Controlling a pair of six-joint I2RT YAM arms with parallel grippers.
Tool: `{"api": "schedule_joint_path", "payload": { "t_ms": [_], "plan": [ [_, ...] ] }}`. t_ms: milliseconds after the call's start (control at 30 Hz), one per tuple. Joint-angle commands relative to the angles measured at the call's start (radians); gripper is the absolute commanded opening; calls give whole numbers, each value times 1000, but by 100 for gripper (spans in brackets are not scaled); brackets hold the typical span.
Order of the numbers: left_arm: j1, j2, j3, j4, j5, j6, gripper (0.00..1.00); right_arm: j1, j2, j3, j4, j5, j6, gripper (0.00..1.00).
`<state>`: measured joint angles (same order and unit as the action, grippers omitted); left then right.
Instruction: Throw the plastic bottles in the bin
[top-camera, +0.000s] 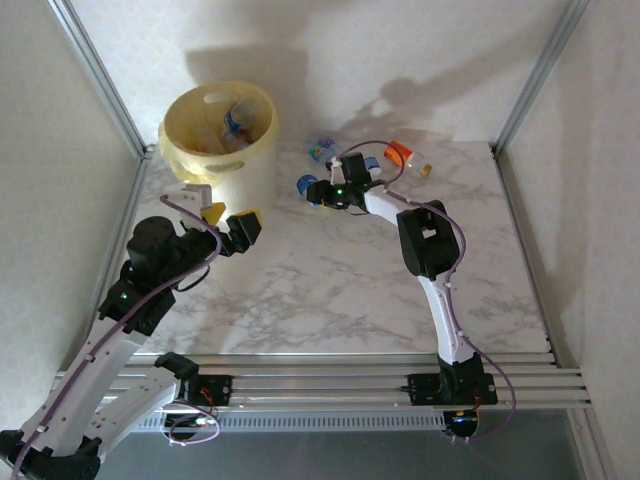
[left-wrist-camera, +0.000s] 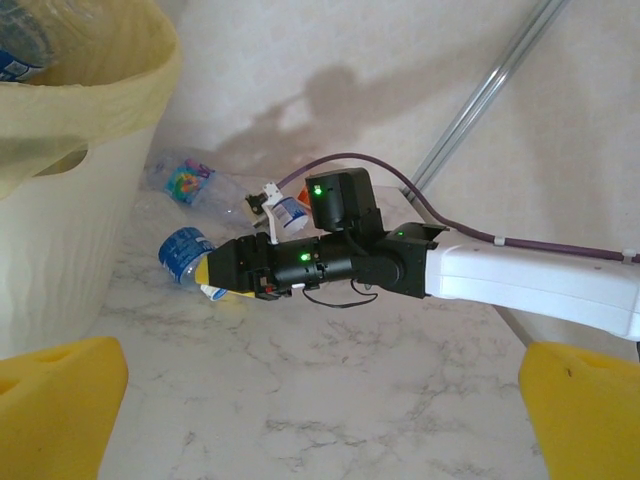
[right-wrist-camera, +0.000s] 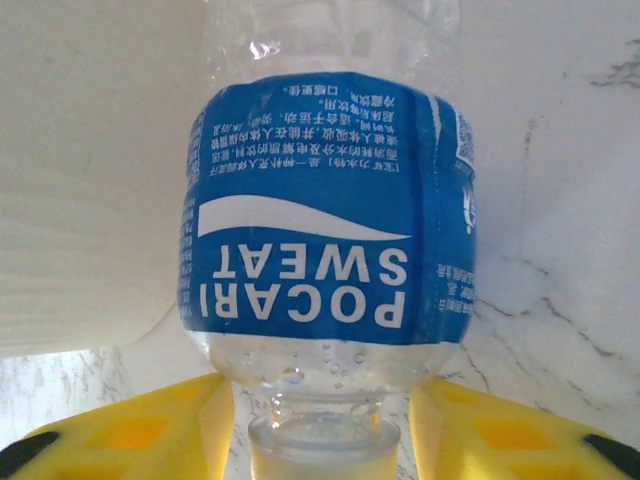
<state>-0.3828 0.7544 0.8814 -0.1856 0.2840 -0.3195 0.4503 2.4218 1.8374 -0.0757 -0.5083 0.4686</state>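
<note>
A clear plastic bottle with a blue label (right-wrist-camera: 330, 230) lies on the marble table, neck toward my right wrist camera. My right gripper (right-wrist-camera: 322, 430) is closing its yellow pads (right-wrist-camera: 150, 430) at the bottle's shoulder, one on each side of the neck. From above, that bottle (top-camera: 306, 186) sits just right of the bin (top-camera: 245, 165), a pale-yellow bucket with bottles (top-camera: 235, 125) inside. My left gripper (top-camera: 230, 217) hangs open in front of the bin with nothing between its pads (left-wrist-camera: 60, 390). Looking from the left wrist, the blue-labelled bottle (left-wrist-camera: 183, 252) pokes out of the right gripper (left-wrist-camera: 205, 280).
More bottles lie behind the right arm: one with a colourful label (top-camera: 322, 149), one orange (top-camera: 400, 153), and another beside the right wrist (left-wrist-camera: 285, 210). Aluminium frame posts (top-camera: 520, 90) and white walls enclose the table. The bin wall (left-wrist-camera: 60, 230) stands close on the left.
</note>
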Motion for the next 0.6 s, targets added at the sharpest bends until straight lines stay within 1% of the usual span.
{"api": "schedule_joint_path", "payload": {
  "t_ms": [0, 67, 167, 300, 567],
  "plan": [
    [-7, -3, 19, -10, -20, -18, 100, 7, -3, -2, -7, -16, 7, 44],
    [-6, 1, 19, -9, -21, -20, 100, 7, -17, -15, -6, -9, 8, 43],
    [-6, 3, 19, -7, -24, -25, 100, 6, -38, -40, 8, -10, 18, 34],
    [-8, 11, 9, 12, -16, -33, 100, 8, -89, -105, 50, -7, 42, 29],
    [-8, 74, -17, 92, 35, -81, 100, 12, -252, -298, 162, 1, 64, 25]
  ]
}}
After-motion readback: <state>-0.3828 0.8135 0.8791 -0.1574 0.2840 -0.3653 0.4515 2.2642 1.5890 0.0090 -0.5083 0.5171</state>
